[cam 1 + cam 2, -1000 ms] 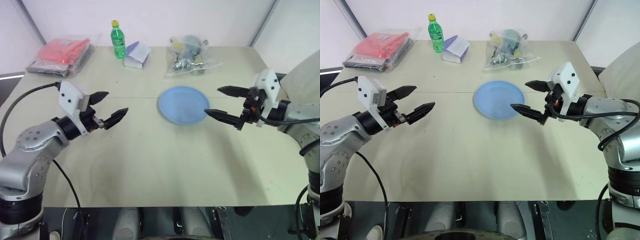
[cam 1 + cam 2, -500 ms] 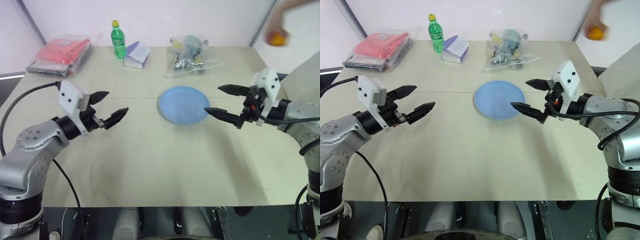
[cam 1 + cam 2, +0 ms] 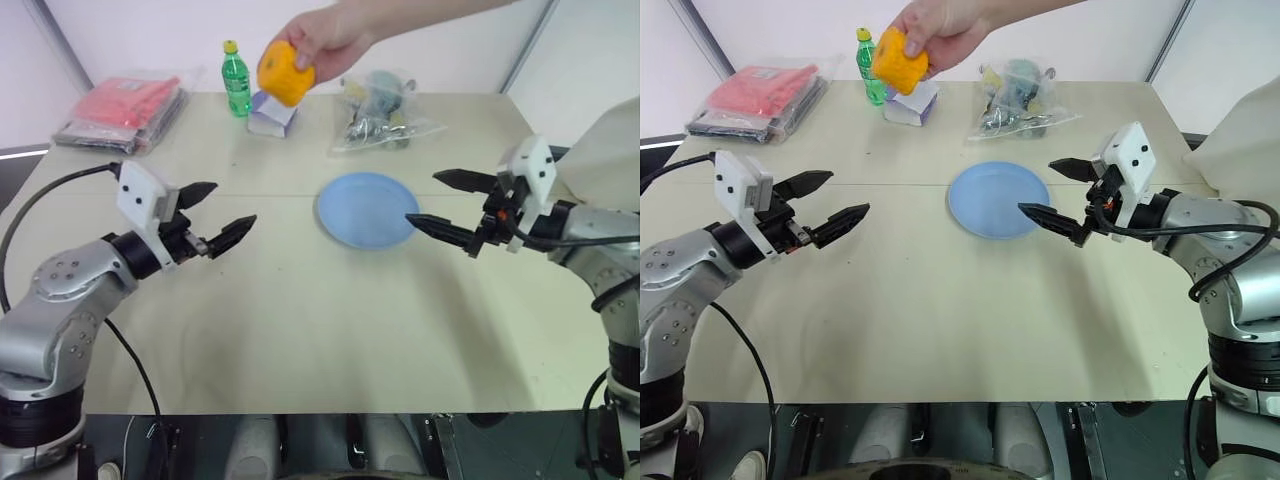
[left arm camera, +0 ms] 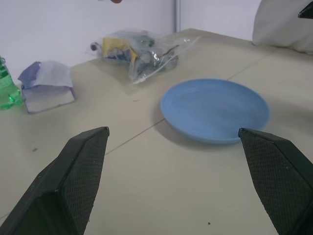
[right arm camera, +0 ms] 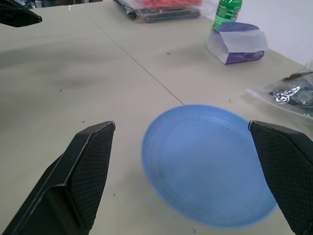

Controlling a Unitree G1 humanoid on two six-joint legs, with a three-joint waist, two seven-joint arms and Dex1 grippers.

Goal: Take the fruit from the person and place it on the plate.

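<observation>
A person's hand (image 3: 335, 35) holds the fruit (image 3: 285, 74) above the table (image 3: 300, 320).

Plate (image 3: 367, 209) lies mid-tabletop (image 3: 300, 330). Behind the plate: bagged items (image 3: 382, 112). Behind-left of the plate: small packet (image 3: 273, 110), then bottle (image 3: 236, 79), flat bag (image 3: 122, 111) furthest left. Fruit (image 3: 286, 73) in the person's hand (image 3: 327, 37) is above the packet, well behind-left of the plate

Beige table (image 3: 300, 320) with plate (image 3: 366, 210), bottle (image 3: 236, 80), bags (image 3: 120, 110).
</observation>
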